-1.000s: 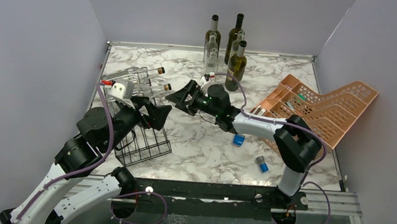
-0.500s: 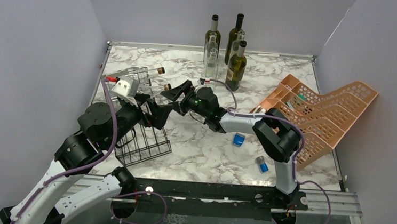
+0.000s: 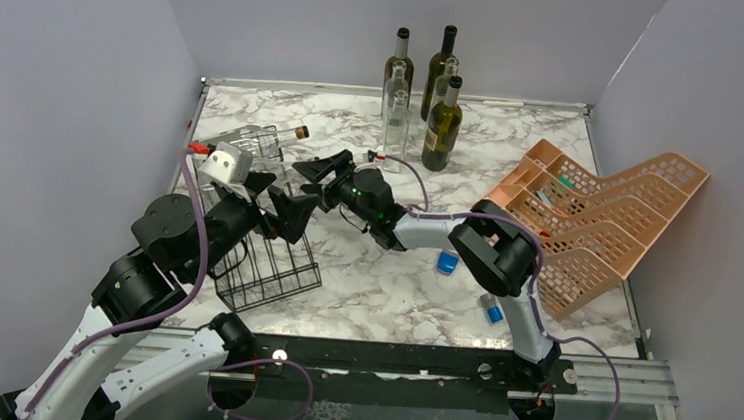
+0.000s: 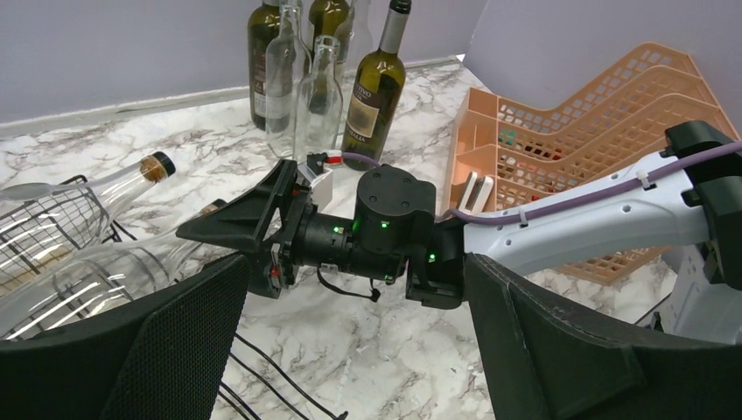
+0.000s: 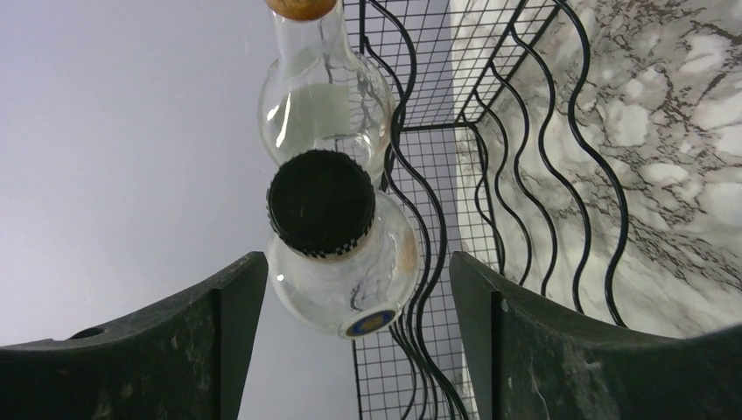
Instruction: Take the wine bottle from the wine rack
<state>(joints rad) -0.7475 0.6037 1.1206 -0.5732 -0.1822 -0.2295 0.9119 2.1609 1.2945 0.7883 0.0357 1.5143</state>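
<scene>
The black wire wine rack [image 3: 269, 262] stands at the left, and the right wrist view shows it too [image 5: 516, 157]. Two clear bottles lie in it with necks pointing right: a corked one [image 3: 289, 135] and a black-capped one [image 5: 322, 203] below it. My right gripper [image 3: 313, 168] is open, with its jaws on either side of the black cap [image 5: 356, 262] and not touching it. My left gripper [image 3: 291, 207] is open and empty beside the rack's right side. In the left wrist view [image 4: 350, 350] it faces the right gripper [image 4: 236, 229] and the corked bottle [image 4: 157, 164].
Several upright bottles [image 3: 442, 125] stand at the back centre. An orange-pink mesh organizer [image 3: 599, 208] leans at the right. Two small blue-capped items [image 3: 447, 263] [image 3: 490, 310] lie on the marble table [image 3: 372, 280] near the right arm.
My right gripper has reached left, from mid-table up to the capped bottle's neck at the rack. My left gripper has barely moved, staying open.
</scene>
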